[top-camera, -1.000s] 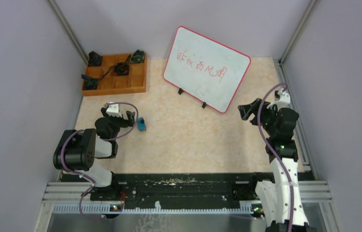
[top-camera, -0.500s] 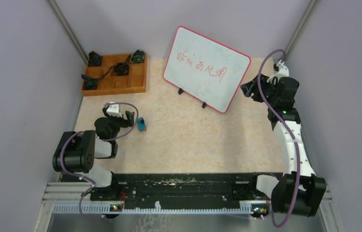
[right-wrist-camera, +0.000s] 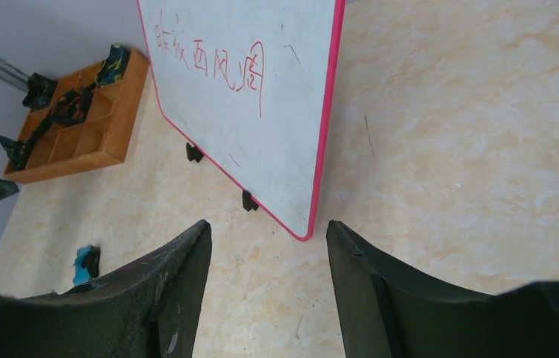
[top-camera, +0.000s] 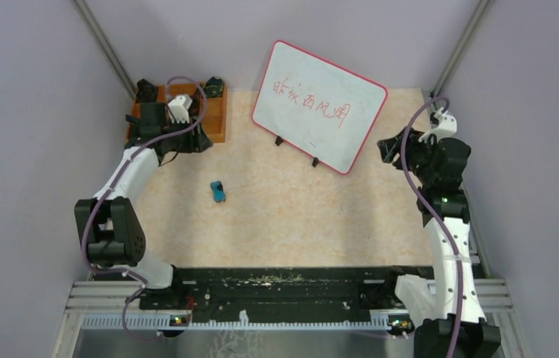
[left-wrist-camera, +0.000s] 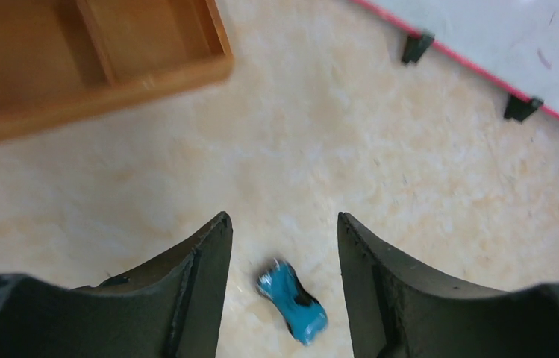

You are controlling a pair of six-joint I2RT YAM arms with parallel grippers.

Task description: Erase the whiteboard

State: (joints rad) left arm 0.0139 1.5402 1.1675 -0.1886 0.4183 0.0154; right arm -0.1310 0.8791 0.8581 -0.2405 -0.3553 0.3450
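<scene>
A: Starting at the near side, the beige table [top-camera: 283, 224] is bare except for a small blue eraser, left of centre and well apart from everything else.

B: The left wrist view has that eraser too, between the left gripper [left-wrist-camera: 283, 218] fingers but lower down on the table, not touching them. The fingers are spread wide with nothing in them.

A: From above, the left gripper [top-camera: 192, 139] is far out on the left, over the near edge of the orange tray [top-camera: 215, 119]. Dark bits sit in the tray's far compartments; I can't tell what they are.

B: On the right, the right gripper [top-camera: 388, 149] hangs just beside the whiteboard's near right corner. I can't tell if it touches the frame.

A: Its fingers are apart as well and grip nothing.

B: The whiteboard [top-camera: 319, 104] stands far, right of centre, propped on its black feet [top-camera: 315, 162], angled across the table. The red characters [top-camera: 312, 101] are all there, unwiped.
</scene>
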